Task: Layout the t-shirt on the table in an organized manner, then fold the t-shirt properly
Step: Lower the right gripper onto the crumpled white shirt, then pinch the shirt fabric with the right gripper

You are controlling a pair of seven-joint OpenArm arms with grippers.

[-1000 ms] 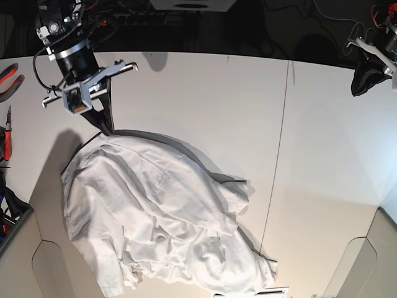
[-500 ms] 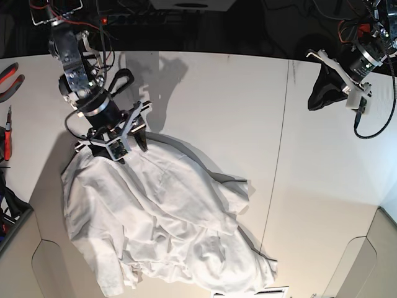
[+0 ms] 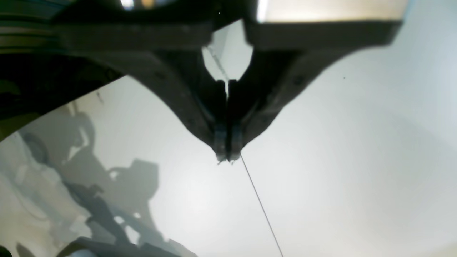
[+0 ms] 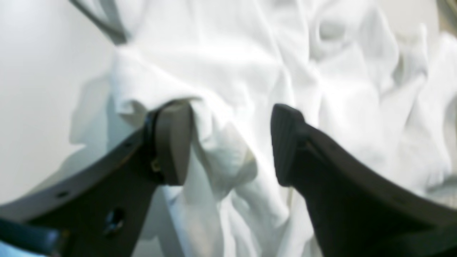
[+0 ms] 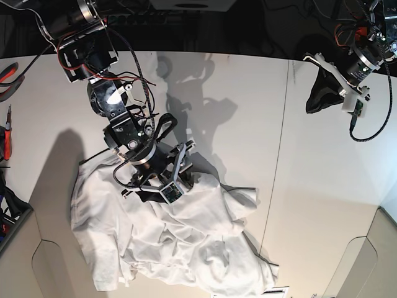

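Note:
The white t-shirt (image 5: 180, 254) lies crumpled on the table (image 5: 316, 186), in its front left half. My right gripper (image 5: 175, 188) reaches down onto the shirt's back edge. Seen from the right wrist, the gripper (image 4: 228, 142) is open and a bunched fold of the t-shirt (image 4: 221, 89) sits between its fingers (image 4: 171, 142), touching the left one. My left gripper (image 5: 315, 102) hangs above the table's back right. From the left wrist it (image 3: 225, 157) is shut on nothing, over bare table (image 3: 339, 160), with the shirt (image 3: 21, 200) blurred at lower left.
Red-handled pliers (image 5: 9, 71) and a screwdriver (image 5: 7, 133) lie at the table's left edge. A thin dark seam (image 5: 279, 155) runs front to back right of centre. Rounded cut-outs mark the front corners (image 5: 366, 254). Cables trail from both arms.
My right arm has swung from the table's back left down onto the shirt, and its jaws have opened. The shirt's back edge has shifted. The left arm came further into view.

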